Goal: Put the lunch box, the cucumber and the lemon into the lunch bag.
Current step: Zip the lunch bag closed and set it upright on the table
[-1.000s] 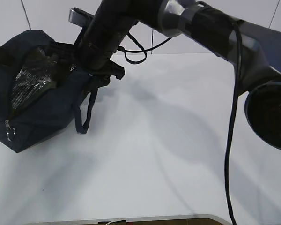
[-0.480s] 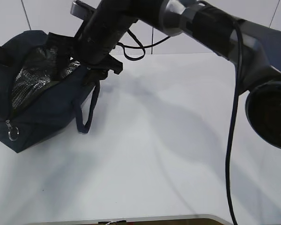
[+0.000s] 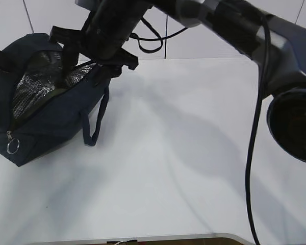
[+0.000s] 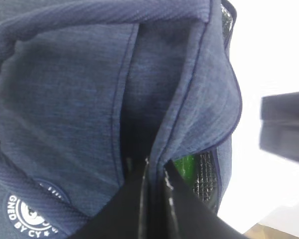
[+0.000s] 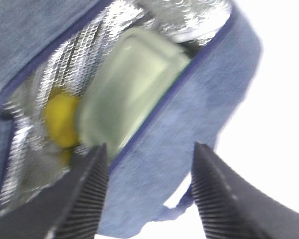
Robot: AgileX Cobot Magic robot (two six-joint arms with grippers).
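The navy lunch bag [image 3: 46,127] lies open at the table's left, its silver lining showing. In the right wrist view the lunch box [image 5: 132,84], with its pale green lid, sits inside the lunch bag [image 5: 189,119], and the yellow lemon [image 5: 62,119] is beside it. My right gripper [image 5: 148,164] hangs open and empty above the bag's near wall; the exterior view shows this right gripper [image 3: 94,56] just over the opening. My left gripper [image 4: 154,172] is shut on the rim fabric of the lunch bag [image 4: 65,99]. A strip of the green cucumber [image 4: 185,167] shows inside.
The white table [image 3: 183,153] stretches to the right of the bag. A loop handle [image 3: 94,122] hangs down the bag's side and a metal ring pull [image 3: 11,147] dangles at its front corner. My right arm [image 3: 229,25] and its black cable [image 3: 252,153] cross the upper right.
My right gripper has lifted up from the bag's opening, still open. The bag's mouth stands a little wider, and the left gripper keeps its hold on the rim.
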